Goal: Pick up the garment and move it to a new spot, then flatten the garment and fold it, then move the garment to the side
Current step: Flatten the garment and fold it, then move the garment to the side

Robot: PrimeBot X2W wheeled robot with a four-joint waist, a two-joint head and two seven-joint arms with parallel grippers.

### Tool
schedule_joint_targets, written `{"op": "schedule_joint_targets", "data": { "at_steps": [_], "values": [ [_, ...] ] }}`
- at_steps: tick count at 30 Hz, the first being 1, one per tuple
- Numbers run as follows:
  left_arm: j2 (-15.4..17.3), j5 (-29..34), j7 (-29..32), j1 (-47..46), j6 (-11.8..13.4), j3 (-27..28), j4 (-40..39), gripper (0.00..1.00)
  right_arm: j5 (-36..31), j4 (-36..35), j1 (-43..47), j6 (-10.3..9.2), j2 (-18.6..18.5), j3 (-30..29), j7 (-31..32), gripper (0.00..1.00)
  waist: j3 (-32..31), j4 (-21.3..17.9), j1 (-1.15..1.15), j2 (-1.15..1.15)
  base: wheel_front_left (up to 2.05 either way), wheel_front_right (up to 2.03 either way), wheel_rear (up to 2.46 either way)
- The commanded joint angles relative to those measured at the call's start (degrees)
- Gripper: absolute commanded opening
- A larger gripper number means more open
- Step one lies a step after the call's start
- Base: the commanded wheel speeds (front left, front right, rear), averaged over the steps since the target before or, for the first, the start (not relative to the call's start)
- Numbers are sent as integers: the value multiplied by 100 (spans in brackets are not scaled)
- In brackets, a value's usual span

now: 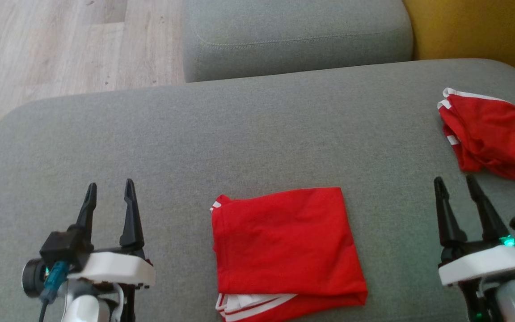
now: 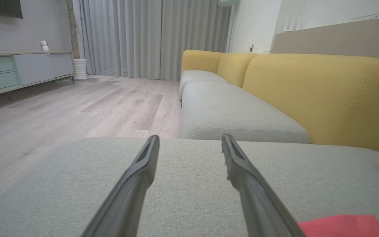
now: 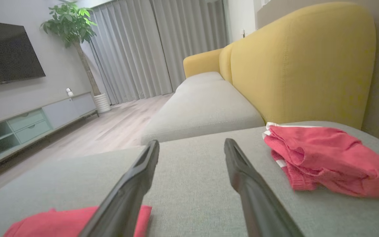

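Folded garment lies flat at the grey cushion's near-middle, left gripper and right gripper both spread empty over its near-left and near-right; I'd pinch all layers at both side edges, lift level, and clear the crumpled red garment at its far right.

The head camera looks steeply down on the grey cushion from close above, with the left gripper and the right gripper at its lower corners. Each wrist camera sits low behind its own gripper and faces almost level along it, across the cushion toward the yellow sofa back and curtains (a far deeper look into the room). All three share the cushion top. The folded red garment between the grippers edges into both wrist views; the crumpled red garment just ahead of the right gripper shows in all three.
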Motion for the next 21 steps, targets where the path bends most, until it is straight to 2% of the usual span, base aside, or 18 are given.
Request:
{"op": "schedule_joint_targets", "data": {
  "at_steps": [1, 10, 13, 17, 21],
  "values": [
    [8, 68, -69, -140, 0, 180, -180, 100, -105, -47, -152, 40, -44, 62, -96, 100, 3, 16, 0, 0, 0, 0, 0],
    [8, 122, -69, -155, -6, 130, -113, 100, -199, 135, -301, 40, -39, 99, -116, 100, -6, 110, 0, 0, 0, 0, 0],
    [8, 125, -69, -172, -9, 126, -97, 100, -64, 257, -396, 40, -60, 347, -62, 100, -5, 166, 0, 0, 0, 0, 0],
    [8, 130, -69, -200, -28, 99, -61, 100, 395, 693, -865, 40, -88, 915, 765, 100, 26, 317, 0, 0, 0, 0, 0],
    [8, 115, -69, -237, -17, 38, -49, 100, 758, 1360, -1340, 40, 12, 1166, 1773, 100, 52, 498, 0, 0, 0, 0, 0]
  ]
}}
